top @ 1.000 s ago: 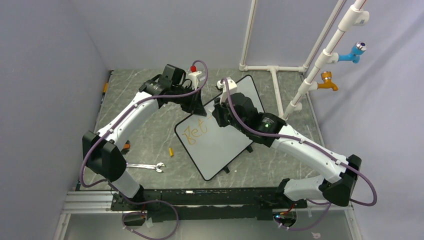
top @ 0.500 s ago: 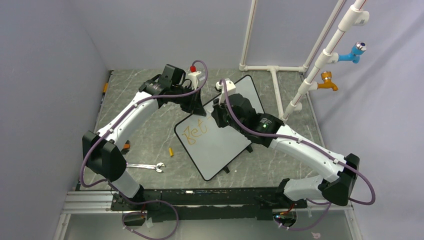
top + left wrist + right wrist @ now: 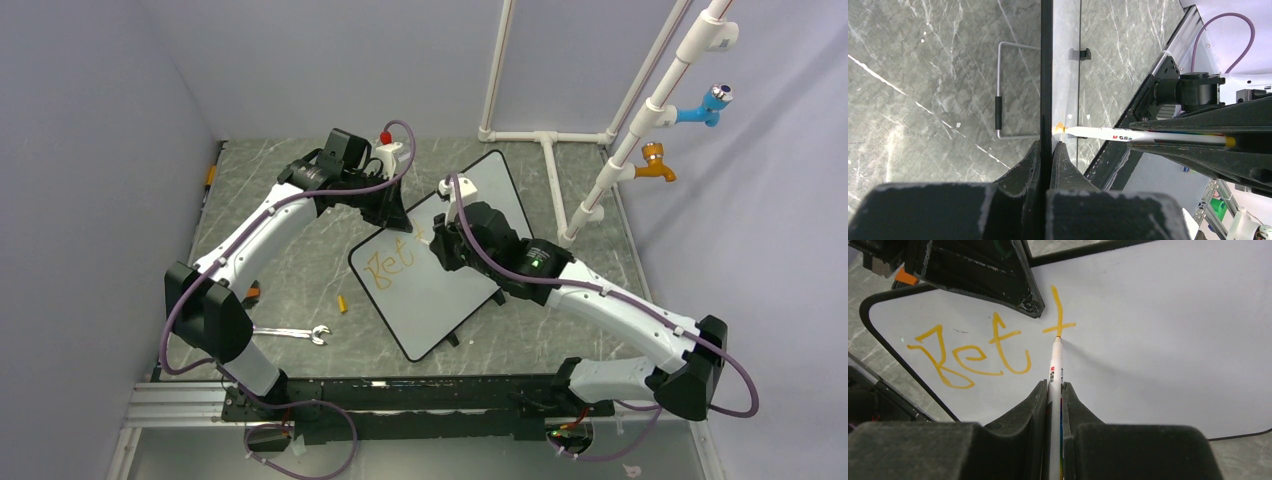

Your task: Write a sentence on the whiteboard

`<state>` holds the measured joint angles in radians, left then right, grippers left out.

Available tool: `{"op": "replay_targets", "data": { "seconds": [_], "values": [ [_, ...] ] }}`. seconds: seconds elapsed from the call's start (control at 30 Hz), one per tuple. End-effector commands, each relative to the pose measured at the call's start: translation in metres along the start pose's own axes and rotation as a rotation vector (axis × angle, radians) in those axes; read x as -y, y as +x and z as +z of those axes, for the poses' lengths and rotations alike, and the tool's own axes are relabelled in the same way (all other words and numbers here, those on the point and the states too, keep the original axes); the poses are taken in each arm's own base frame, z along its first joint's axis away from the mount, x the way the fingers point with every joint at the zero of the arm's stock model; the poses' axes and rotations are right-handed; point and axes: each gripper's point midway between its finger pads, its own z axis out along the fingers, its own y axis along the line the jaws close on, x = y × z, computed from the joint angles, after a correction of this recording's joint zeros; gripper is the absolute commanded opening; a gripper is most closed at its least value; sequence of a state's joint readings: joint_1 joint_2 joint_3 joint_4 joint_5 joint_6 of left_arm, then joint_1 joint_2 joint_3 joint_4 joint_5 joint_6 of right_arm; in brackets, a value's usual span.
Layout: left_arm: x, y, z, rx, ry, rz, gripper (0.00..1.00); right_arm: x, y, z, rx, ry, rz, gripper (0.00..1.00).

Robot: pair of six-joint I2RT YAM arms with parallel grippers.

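Note:
The whiteboard [image 3: 440, 280] lies tilted on the table, white with a thin black frame; it also shows in the right wrist view [image 3: 1158, 335]. The sentence [image 3: 978, 352] reads "Bet" in orange, with a second "t" [image 3: 1058, 315] beside it. My right gripper [image 3: 1054, 387] is shut on a white marker [image 3: 1054, 365] whose orange tip touches the foot of that "t". My left gripper [image 3: 1046, 146] is shut on the whiteboard's black edge [image 3: 1046, 75], seen end-on. In the top view the left gripper [image 3: 396, 215] pinches the board's far-left edge and the right gripper [image 3: 437, 240] hovers over the lettering.
A silver wrench [image 3: 292, 333] and a small yellow marker cap [image 3: 342, 304] lie left of the board. White pipes [image 3: 560, 150] with blue and orange taps stand at the back right. A red-capped white camera [image 3: 387, 146] sits on the left arm's wrist.
My right gripper has moved down the board towards the near side, drawing the second "t" after "Bet". The left arm has held still on the board's edge.

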<state>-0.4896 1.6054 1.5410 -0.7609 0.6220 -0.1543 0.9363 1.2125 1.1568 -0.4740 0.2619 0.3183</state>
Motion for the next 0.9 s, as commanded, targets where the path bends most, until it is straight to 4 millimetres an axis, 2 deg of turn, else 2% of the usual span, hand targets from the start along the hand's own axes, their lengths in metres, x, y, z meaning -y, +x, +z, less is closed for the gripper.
{"op": "replay_targets", "data": {
  "seconds": [0.0,0.47,0.87],
  "values": [
    [-0.033,-0.014,-0.012,0.050,-0.189,0.133,0.00,0.000,0.016,-0.002,-0.042,-0.015,0.014,0.00],
    [-0.032,-0.014,-0.012,0.050,-0.188,0.134,0.00,0.015,0.033,-0.005,-0.072,0.047,0.007,0.00],
    [-0.031,-0.015,-0.014,0.057,-0.189,0.135,0.00,0.014,-0.004,0.000,-0.009,0.083,-0.037,0.00]
  ]
}}
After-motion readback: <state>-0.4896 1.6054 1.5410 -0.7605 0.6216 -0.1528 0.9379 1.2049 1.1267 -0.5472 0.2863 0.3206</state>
